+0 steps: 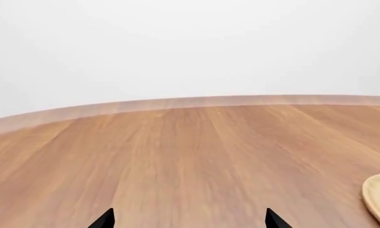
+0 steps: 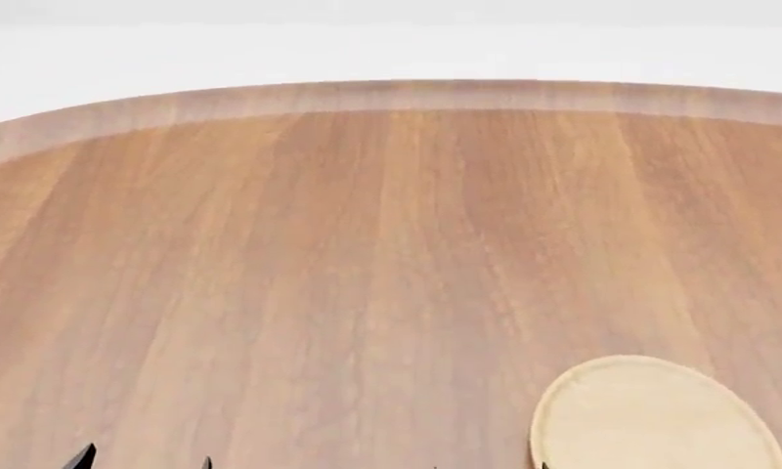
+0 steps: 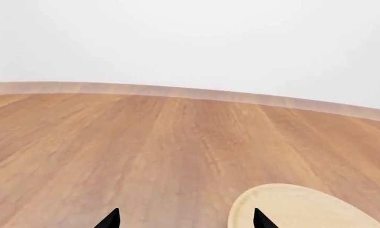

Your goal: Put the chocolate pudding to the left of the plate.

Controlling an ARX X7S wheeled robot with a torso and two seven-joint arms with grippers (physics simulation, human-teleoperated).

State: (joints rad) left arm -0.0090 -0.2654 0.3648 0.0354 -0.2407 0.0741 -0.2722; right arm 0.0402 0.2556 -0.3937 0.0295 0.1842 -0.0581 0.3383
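While spanning every view, wooden table [image 2: 300,274] bare but for plate [image 2: 652,415] lying flat near front right. Left end effector [image 1: 188,219] and right end effector [image 3: 185,219] spread open, holding nothing. Chocolate pudding nowhere in sight.

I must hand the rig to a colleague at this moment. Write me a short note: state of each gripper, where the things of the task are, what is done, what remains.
Left gripper: open, empty, low over the bare table.
Right gripper: open, empty, its tips at the near edge of the plate.
Plate: flat on the table, near the robot and to its right in the head view, nothing on it.
Chocolate pudding: not in any view.
Done: nothing shows as done.
Left: find the pudding, grasp it, set it on the table left of the plate.
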